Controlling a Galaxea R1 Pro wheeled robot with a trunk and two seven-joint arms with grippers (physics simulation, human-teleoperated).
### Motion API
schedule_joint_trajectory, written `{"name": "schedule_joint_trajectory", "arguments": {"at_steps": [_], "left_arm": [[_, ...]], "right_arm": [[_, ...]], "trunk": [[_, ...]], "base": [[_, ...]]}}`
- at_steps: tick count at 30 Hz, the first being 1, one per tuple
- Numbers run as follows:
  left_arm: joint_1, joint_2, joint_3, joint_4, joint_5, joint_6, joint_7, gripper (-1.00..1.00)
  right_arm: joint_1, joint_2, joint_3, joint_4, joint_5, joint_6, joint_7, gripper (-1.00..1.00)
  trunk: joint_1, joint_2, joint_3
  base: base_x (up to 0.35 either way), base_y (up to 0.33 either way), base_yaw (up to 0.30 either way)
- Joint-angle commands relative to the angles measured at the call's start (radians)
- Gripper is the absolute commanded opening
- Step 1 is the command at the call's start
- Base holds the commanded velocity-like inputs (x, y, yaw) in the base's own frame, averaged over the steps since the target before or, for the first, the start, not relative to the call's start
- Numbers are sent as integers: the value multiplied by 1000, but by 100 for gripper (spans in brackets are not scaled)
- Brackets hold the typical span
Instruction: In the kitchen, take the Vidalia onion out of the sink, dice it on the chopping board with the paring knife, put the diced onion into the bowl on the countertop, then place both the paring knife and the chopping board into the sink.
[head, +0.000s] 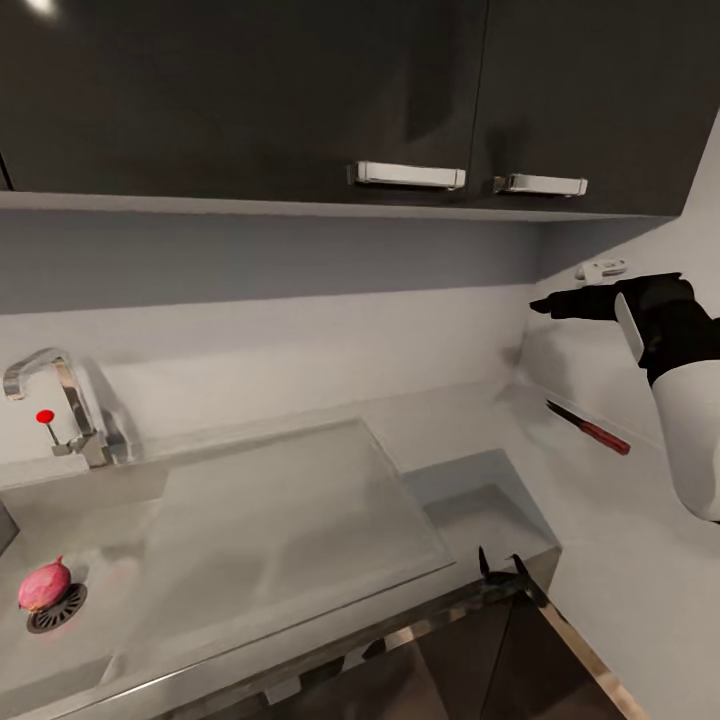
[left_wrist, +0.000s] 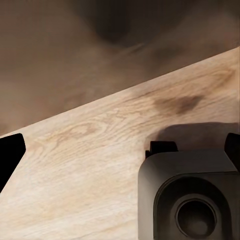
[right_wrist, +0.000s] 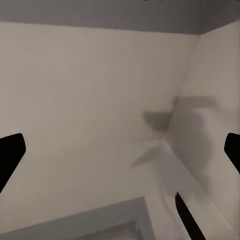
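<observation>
The onion (head: 44, 585), a small pinkish-red ball with a pointed tip, sits on the drain at the near left of the sink (head: 280, 500), untouched; the fetching step is not yet begun. The knife (head: 590, 430), red-handled with a dark blade, lies on the countertop (head: 600, 560) at far right. The right gripper (head: 545, 305) hangs above it near the wall, fingers spread and empty. The left gripper (left_wrist: 120, 150) is spread wide over a wooden floor (left_wrist: 75, 175). Next, in my judgement, an arm must reach down to the onion.
</observation>
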Motion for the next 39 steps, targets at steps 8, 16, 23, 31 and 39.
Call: {"name": "schedule_joint_trajectory", "arguments": {"at_steps": [8,16,23,31,39], "left_arm": [[0,0,0,-2,0,-1,0,100],[0,0,0,-2,0,-1,0,100],[0,0,0,-2,0,-1,0,100],[0,0,0,-1,0,-1,0,100],[0,1,0,-1,0,-1,0,100]], "right_arm": [[0,-1,2,-1,11,0,5,100],[0,-3,0,32,13,-4,1,100],[0,-4,0,57,14,-19,1,100],[0,-4,0,58,14,-20,1,100],[0,-24,-1,68,15,-20,1,100]], "trunk": [[0,0,-1],[0,0,-1],[0,0,-1],[0,0,-1],[0,0,-1]], "base": [[4,0,0],[0,0,0],[0,0,0],[0,0,0],[0,0,0]]}}
